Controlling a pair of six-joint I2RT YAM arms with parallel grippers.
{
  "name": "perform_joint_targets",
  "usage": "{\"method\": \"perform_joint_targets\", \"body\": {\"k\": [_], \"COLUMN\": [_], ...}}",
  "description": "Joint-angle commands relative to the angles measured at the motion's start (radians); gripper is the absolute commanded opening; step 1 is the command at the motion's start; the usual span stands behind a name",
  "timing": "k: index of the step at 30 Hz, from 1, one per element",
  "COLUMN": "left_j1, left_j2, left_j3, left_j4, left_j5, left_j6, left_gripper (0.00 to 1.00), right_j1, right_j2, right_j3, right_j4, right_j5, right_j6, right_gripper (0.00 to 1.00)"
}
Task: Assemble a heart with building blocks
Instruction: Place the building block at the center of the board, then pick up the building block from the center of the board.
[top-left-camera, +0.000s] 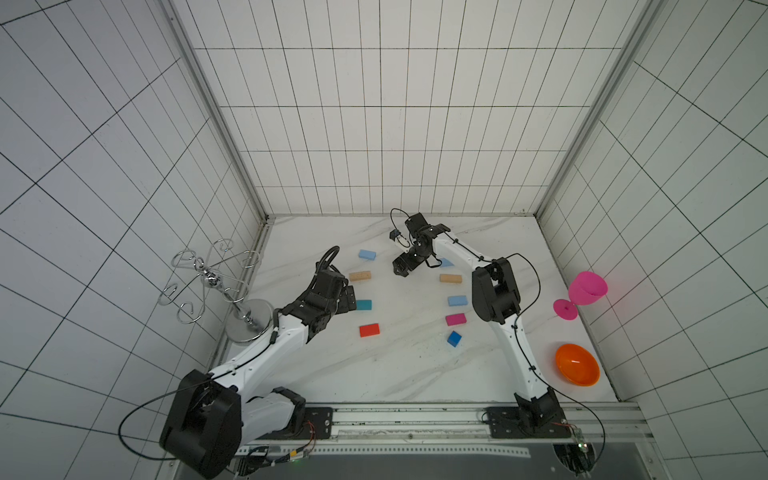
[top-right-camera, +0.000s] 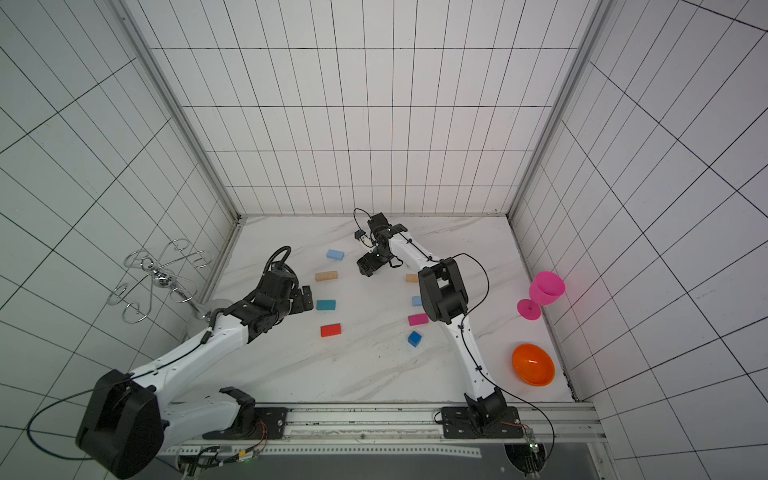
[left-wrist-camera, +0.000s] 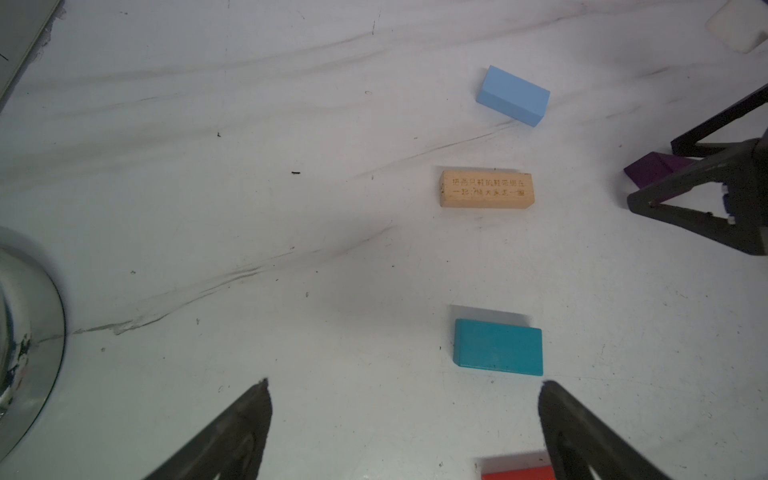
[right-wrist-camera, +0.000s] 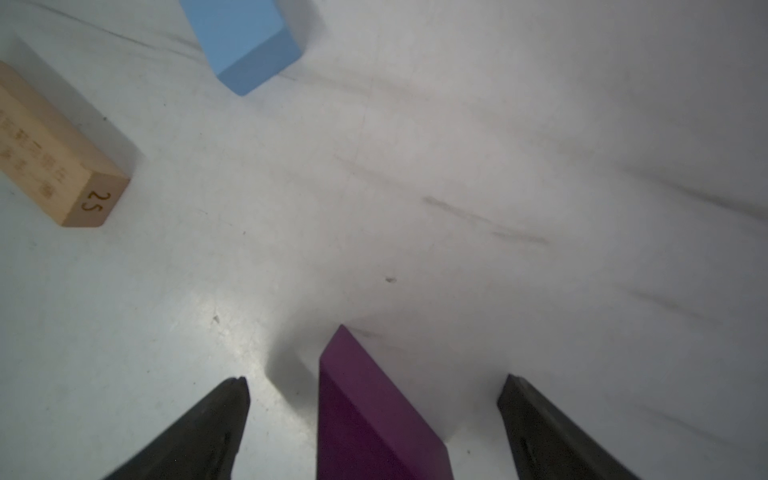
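The building blocks lie in two loose columns on the white marbled table. On the left are a light blue brick (top-left-camera: 367, 254), a tan brick (top-left-camera: 360, 276), a teal brick (top-left-camera: 363, 304) and a red brick (top-left-camera: 369, 330). On the right are a tan brick (top-left-camera: 450, 278), a light blue brick (top-left-camera: 457, 300), a pink brick (top-left-camera: 455, 319) and a blue cube (top-left-camera: 454, 338). The purple wedge (right-wrist-camera: 374, 415) rests on the table between the spread fingers of my open right gripper (right-wrist-camera: 375, 377), touching neither. My left gripper (left-wrist-camera: 405, 382) is open and empty beside the teal brick (left-wrist-camera: 498, 347).
A silver wire rack (top-left-camera: 216, 278) on a round metal base stands at the table's left edge, close behind my left arm. A pink goblet (top-left-camera: 586, 291) and an orange bowl (top-left-camera: 577, 370) sit along the right edge. Tiled walls enclose three sides.
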Motion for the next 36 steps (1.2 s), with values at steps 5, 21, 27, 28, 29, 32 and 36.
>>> {"method": "perform_joint_targets", "body": {"k": [5,21,27,28,29,32,36], "left_j1": [0.003,0.006,0.027,0.034,0.039,0.042,0.059], "left_j2": [0.071,0.853,1.067,1.087,1.101,1.130,1.158], "left_j3": [0.098,0.958,1.248,1.272,1.287,1.306,1.320], "left_j4": [0.013,-0.245,-0.402,-0.412,-0.416,-0.410,-0.410], "left_j5": [0.004,0.068,0.077,0.089,0.098,0.089,0.101], "left_j6": [0.003,0.335,0.378,0.377,0.377,0.392,0.389], "left_gripper": [0.99,0.99,0.97,0.97,0.97,0.97,0.97], "right_j1": [-0.017,-0.206,-0.241,-0.250,-0.257,-0.277,-0.296], "right_j2": [-0.227,-0.580,-0.622,-0.623,-0.626,-0.619,-0.604], "right_j3": [-0.034,-0.574,-0.644,-0.646,-0.648,-0.629,-0.602], "right_j4": [-0.038,-0.022,-0.016,-0.016,-0.015,-0.013,-0.014], "right_j5": [0.009,0.025,0.047,0.050,0.054,0.064,0.050], "right_j6": [0.035,0.428,0.406,0.406,0.406,0.407,0.419], "right_gripper": [0.99,0.99,1.00,1.00,1.00,1.00,0.99]}}
